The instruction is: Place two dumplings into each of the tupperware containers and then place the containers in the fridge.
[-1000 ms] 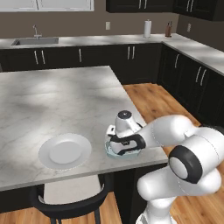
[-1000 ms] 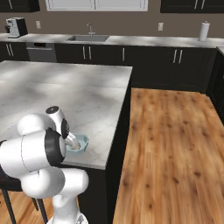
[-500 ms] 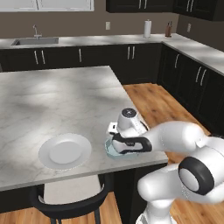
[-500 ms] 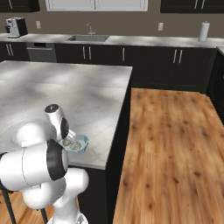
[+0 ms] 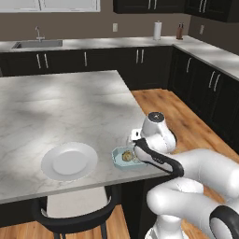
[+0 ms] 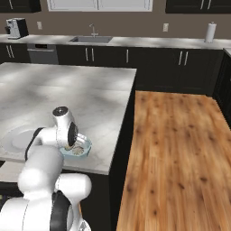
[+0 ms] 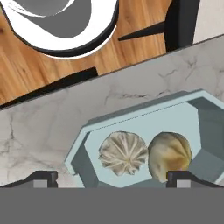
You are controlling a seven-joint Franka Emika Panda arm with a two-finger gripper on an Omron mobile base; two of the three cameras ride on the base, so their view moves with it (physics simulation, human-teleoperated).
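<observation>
A light blue tupperware container (image 7: 144, 118) sits near the island's front right corner, also seen from the bases (image 5: 116, 161) (image 6: 83, 151). Two dumplings lie side by side in it, a pale pleated one (image 7: 124, 153) and a tan one (image 7: 170, 155); one dumpling (image 5: 126, 155) is visible from the left base. My gripper (image 7: 113, 180) hangs just above the tub, open, with its fingertips (image 7: 41, 177) on either side of the dumplings and touching neither. From the left base the gripper (image 5: 136, 156) points down at the tub's right end. The fridge is out of view.
A pale round plate (image 5: 69, 161) (image 6: 13, 137) lies left of the tub on the marble island (image 5: 60, 107). A black chair (image 5: 74, 217) stands tucked under the front edge. Wood floor (image 6: 176, 149) runs to the right, with dark cabinets and a sink (image 6: 89, 39) behind.
The jaws have spread wider over the blue tub, and both dumplings now lie free inside it. The arm's elbow has swung, while the hand stays over the tub.
</observation>
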